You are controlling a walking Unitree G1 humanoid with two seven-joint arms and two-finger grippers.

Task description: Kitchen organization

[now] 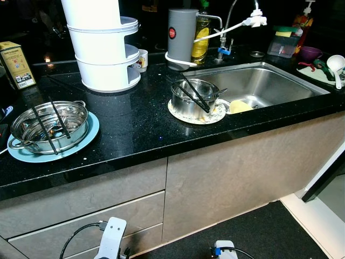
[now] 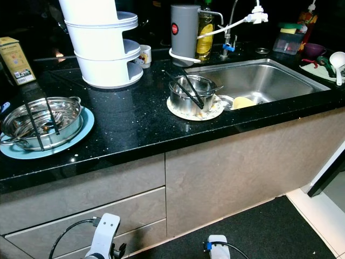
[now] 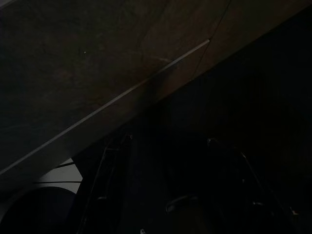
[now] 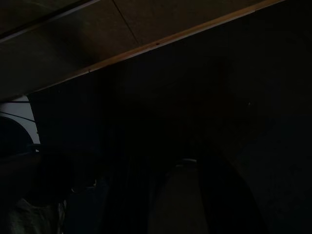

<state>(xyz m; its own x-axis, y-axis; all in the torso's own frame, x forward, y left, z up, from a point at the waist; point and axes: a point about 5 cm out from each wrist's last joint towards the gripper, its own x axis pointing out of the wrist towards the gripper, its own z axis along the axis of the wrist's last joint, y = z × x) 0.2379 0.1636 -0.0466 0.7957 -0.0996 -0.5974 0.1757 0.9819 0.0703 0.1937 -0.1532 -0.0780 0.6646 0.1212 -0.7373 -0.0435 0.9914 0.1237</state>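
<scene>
Head views: black speckled counter [image 1: 135, 129]; steel pot [image 1: 48, 125] on blue plate [image 1: 81, 143] at counter's left, two black chopsticks [image 1: 51, 127] lying across its rim; smaller steel pot [image 1: 193, 98] on pale plate [image 1: 207, 116] just beside sink [image 1: 264, 83], two black chopsticks lying across its rim; white tiered rack [image 1: 105, 48] behind; grey canister [image 1: 181, 35] near faucet.
Wrist views: very dark; cabinet front and floor; finger spread of both grippers cannot tell.
</scene>
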